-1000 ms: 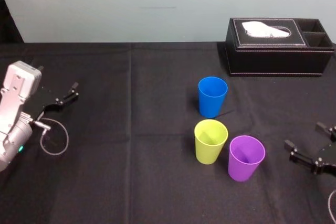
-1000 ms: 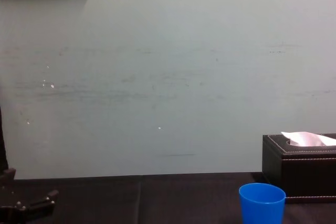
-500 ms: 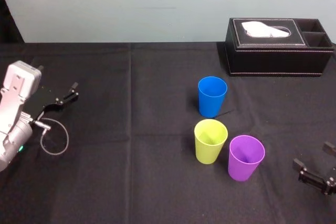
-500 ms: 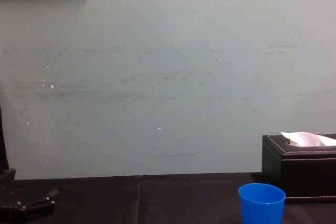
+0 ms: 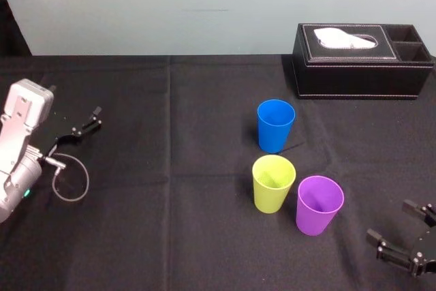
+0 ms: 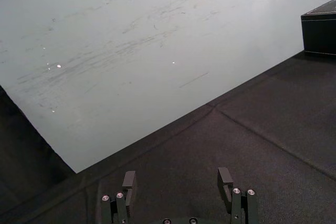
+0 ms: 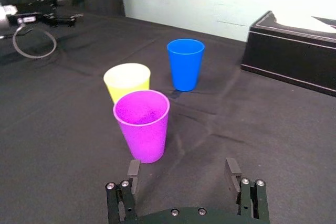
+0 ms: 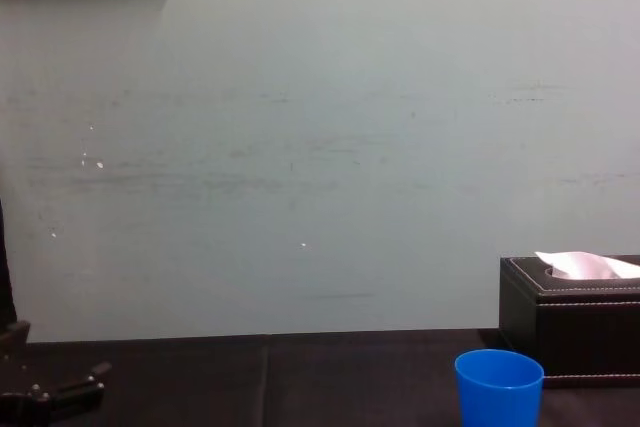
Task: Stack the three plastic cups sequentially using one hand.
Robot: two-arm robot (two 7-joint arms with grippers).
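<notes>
**Status.** No cup has been stacked. All three stand upright and apart from the grippers on the black-clothed table.

**Location of parts.**
- The blue cup is placed farthest from the robot, in front of the black tissue box and apart from it.
- The yellow-green cup is placed nearer the robot, almost in line with the blue cup.
- The purple cup is placed just beside the yellow-green cup, on its right and slightly nearer the robot. Whether these two touch cannot be told, since one overlaps the other in the right wrist view.

**Grippers.**
- The right gripper is held low over the table, to the right of the purple cup and clear of it. Its fingers are spread wide and nothing is held. In its wrist view the purple cup is seen just ahead of the right gripper, a little off centre.
- The left gripper is parked at the far left of the table, fingers spread, empty.

**Step in hand.** The approach to the first cup is judged to be under way, with the purple cup the likely target.

**Next move.** The gripper should be advanced and centred until the cup wall lies between the fingers, then closed lightly, as thin plastic may deform. The cup should then be lifted clear of the neighbouring rim before it is lowered into another cup.
</notes>
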